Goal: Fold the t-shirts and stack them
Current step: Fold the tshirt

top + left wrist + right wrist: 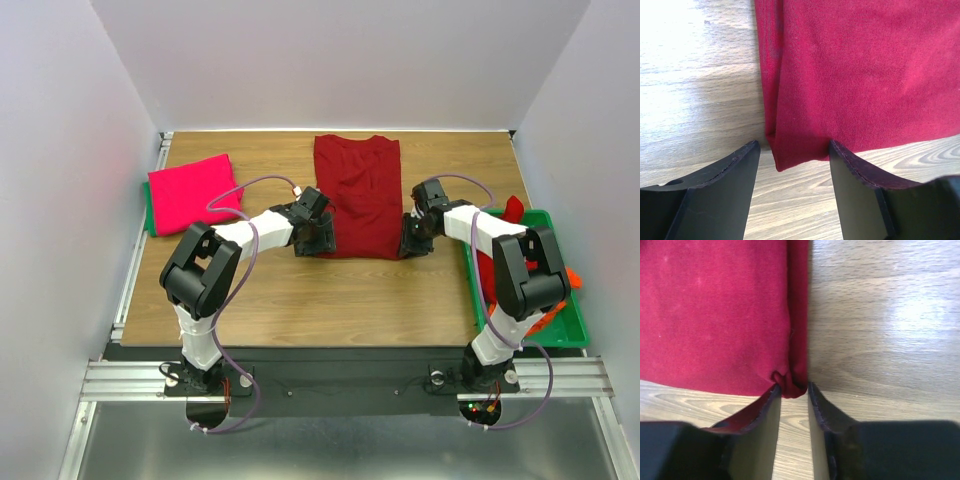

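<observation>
left gripper (794, 150): open, astride shirt (865, 75) near-left corner | right gripper (793, 387): jaws narrow, near-right corner between tips, grip unclear

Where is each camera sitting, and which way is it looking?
Top external: high behind the robot, looking down at the table; left arm and right arm show whole.
Left wrist: on the left arm, facing along the open left end effector to a near corner of the dark red t-shirt.
Right wrist: on the right arm, facing the right end effector pinching the other near corner.
Both wrist views share that t-shirt's near edge.
</observation>
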Controlling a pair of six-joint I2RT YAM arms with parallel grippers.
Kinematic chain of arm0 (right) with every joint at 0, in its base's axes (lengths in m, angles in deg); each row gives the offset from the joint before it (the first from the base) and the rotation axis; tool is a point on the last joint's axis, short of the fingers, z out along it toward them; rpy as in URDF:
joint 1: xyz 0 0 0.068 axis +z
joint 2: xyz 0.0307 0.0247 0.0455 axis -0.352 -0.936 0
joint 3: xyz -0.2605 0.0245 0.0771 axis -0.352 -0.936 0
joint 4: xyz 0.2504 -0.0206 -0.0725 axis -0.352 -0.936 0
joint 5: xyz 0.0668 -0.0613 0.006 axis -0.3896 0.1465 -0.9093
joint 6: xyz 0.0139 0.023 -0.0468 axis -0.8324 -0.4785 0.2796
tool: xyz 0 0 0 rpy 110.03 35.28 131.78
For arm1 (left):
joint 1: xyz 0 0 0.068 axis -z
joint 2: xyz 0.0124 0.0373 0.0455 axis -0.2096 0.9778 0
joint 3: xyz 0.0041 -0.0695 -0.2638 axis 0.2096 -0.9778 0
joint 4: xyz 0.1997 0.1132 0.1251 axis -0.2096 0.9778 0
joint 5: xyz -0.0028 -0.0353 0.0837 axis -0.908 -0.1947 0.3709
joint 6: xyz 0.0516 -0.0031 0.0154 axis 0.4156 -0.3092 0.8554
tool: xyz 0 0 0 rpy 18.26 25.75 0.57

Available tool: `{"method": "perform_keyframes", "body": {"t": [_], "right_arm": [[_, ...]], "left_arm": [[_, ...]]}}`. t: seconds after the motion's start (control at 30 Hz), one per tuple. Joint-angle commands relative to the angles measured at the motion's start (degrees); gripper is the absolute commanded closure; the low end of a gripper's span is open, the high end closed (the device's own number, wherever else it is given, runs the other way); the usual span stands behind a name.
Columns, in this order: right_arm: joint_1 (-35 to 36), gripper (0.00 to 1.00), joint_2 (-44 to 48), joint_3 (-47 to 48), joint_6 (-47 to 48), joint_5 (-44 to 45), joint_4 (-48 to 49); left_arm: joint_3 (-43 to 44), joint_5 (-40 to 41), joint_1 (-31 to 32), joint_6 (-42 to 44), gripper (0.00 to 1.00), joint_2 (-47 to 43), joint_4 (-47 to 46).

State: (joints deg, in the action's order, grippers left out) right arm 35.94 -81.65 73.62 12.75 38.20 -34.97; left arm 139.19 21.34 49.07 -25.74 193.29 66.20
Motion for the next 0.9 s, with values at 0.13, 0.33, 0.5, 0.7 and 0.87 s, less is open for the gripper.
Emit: {"method": "perform_keyframes", "body": {"t": [0.13,0.33,0.5,0.7,0.87], "right_arm": [[0.14,0.76,-1.74,0.59,0.89,-1.73,0.01],[0.22,0.9,-2.01,-0.11,0.89,-1.64,0.1],[0.22,1.0,-1.92,-0.2,0.8,-1.29,0.01],[0.22,1.0,-1.83,-0.46,0.71,-1.29,0.01],[0.22,1.0,-1.57,-0.55,0.8,-1.29,-0.08]], "left_arm": [[-1.37,-0.08,0.38,0.54,0.32,-2.74,1.07],[-2.16,1.14,0.29,1.24,0.31,-5.29,0.81],[-3.03,1.15,0.12,1.16,0.31,-6.26,0.72],[-3.21,1.15,-0.06,0.98,0.32,-5.74,-0.16],[-2.25,2.36,-0.23,1.07,0.36,-3.72,-0.42]]}}
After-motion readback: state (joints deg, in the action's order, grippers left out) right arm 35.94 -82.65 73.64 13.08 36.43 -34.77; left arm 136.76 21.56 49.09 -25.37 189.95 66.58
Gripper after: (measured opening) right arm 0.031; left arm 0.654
